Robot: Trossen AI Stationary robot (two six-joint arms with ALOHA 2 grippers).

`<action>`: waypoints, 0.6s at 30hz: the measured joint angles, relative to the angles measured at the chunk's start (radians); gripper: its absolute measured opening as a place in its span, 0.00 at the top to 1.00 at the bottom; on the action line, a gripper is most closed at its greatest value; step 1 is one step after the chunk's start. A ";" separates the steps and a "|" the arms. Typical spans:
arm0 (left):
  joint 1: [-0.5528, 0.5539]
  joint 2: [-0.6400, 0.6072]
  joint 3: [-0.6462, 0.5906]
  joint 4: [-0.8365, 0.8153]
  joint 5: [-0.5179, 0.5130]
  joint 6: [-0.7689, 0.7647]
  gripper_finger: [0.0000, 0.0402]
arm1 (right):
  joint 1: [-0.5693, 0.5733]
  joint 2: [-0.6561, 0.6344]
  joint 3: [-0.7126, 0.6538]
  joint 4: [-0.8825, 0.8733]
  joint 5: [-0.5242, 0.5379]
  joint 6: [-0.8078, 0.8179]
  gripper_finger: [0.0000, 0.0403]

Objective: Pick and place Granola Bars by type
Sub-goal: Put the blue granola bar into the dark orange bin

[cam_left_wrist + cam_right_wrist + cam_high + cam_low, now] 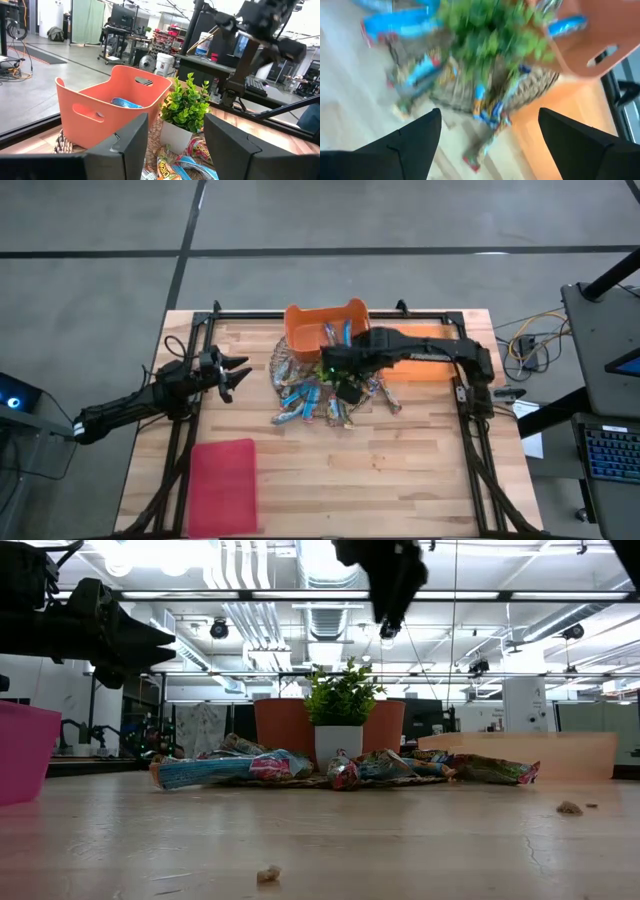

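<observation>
1. The Granola Bars [312, 401] lie in a loose pile near the table's centre, on a woven mat [283, 358], beside a small green plant [335, 366]. A few blue bars already rest in the orange bin [303, 326] just behind the pile.
2. The right gripper [347, 388] hangs directly above the pile, raised clear of it. Its fingers stand wide apart and hold nothing.
3. The bars lie straight below and slightly ahead of this gripper. In the right wrist view, a multicoloured bar [489, 112] sits between the two fingers, its long axis running roughly along the gap, not across it.
4. The left gripper [235, 375] waits well to the left of the pile, pointing toward it, fingers partly apart and empty.
5. Judgement: the right arm is nearer; a straight descent reaches a bar, with wrist rotation needed to span its narrow side.
6. The pink bin [222, 485] sits at the front left, well apart from the pile.
</observation>
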 joint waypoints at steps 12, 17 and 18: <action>0.000 0.000 0.000 0.000 0.000 0.000 0.57 | 0.089 -0.145 -0.471 0.319 0.099 0.059 0.18; 0.000 0.000 0.000 0.000 0.000 0.000 0.57 | 0.084 -0.149 -0.589 0.425 0.119 0.079 0.18; 0.000 0.000 0.000 0.000 0.000 0.000 0.57 | 0.080 -0.150 -0.608 0.447 0.133 0.074 0.19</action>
